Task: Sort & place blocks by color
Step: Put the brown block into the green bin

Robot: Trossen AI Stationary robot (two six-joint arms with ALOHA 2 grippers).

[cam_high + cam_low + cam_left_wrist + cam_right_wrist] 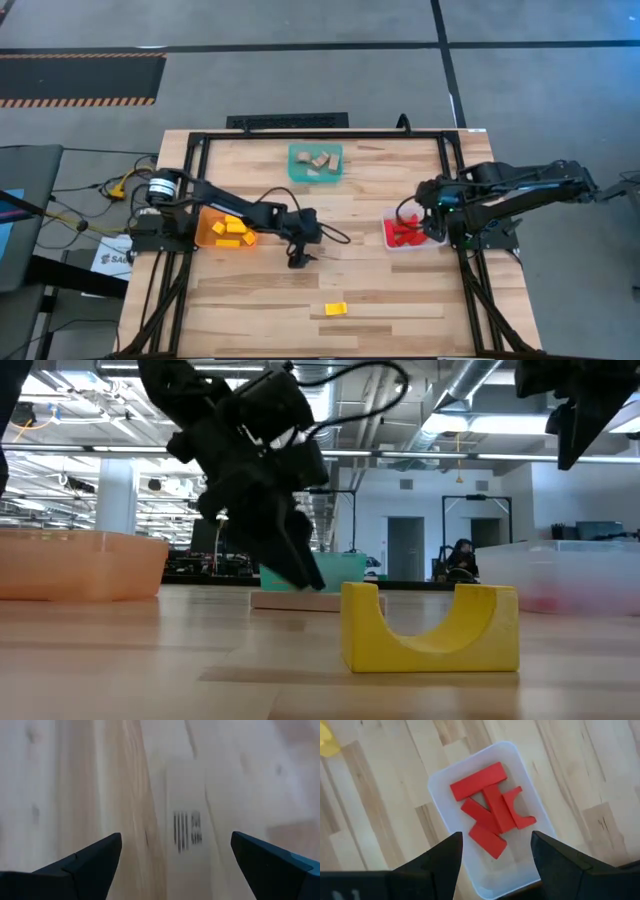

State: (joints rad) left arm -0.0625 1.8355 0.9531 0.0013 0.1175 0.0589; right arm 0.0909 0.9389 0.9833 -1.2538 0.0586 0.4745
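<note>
One yellow arch block [335,309] [430,625] rests on its flat side on the table near the near edge, arch opening upward in the low view. My left gripper [300,258] [175,855] [300,565] points down over a tan block a little beyond the yellow one, open and empty. The orange bin [225,230] holds yellow blocks, the teal bin [316,162] tan blocks, and the clear bin [405,232] [470,775] red blocks [492,815]. My right gripper [425,215] [497,850] hovers open above the clear bin.
A tan block with a barcode mark [187,827] lies on the wood under my left gripper. The black frame rails [200,140] run around the table. A bare strip of wood [250,310] stretches along the near edge beside the yellow block.
</note>
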